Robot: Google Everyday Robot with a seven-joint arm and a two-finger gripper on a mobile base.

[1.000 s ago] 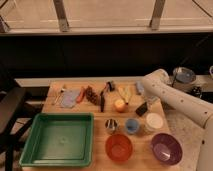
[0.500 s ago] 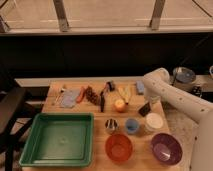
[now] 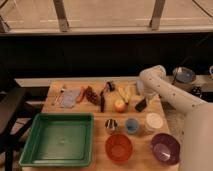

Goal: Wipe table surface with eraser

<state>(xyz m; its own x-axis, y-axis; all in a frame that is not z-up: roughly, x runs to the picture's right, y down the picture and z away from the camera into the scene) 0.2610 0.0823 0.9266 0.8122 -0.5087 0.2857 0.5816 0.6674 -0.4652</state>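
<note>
The small black eraser (image 3: 141, 105) stands tilted on the light wooden table surface (image 3: 165, 127), right of centre. My gripper (image 3: 142, 99) hangs from the white arm (image 3: 172, 97), which reaches in from the right. The gripper is right above the eraser and shut on its top end. The eraser's lower end touches the tabletop, just right of a yellow-orange fruit (image 3: 119, 105).
A green tray (image 3: 30, 142) fills the front left. An orange bowl (image 3: 119, 148), a purple bowl (image 3: 165, 148), a white cup (image 3: 154, 121), a blue cup (image 3: 132, 125) and a metal cup (image 3: 111, 125) stand in front. A black-handled tool (image 3: 102, 101), a blue-grey block (image 3: 70, 96) and food items lie behind.
The eraser and gripper have shifted slightly, first a little right, then back left and away from the front. Nothing else on the table moved.
</note>
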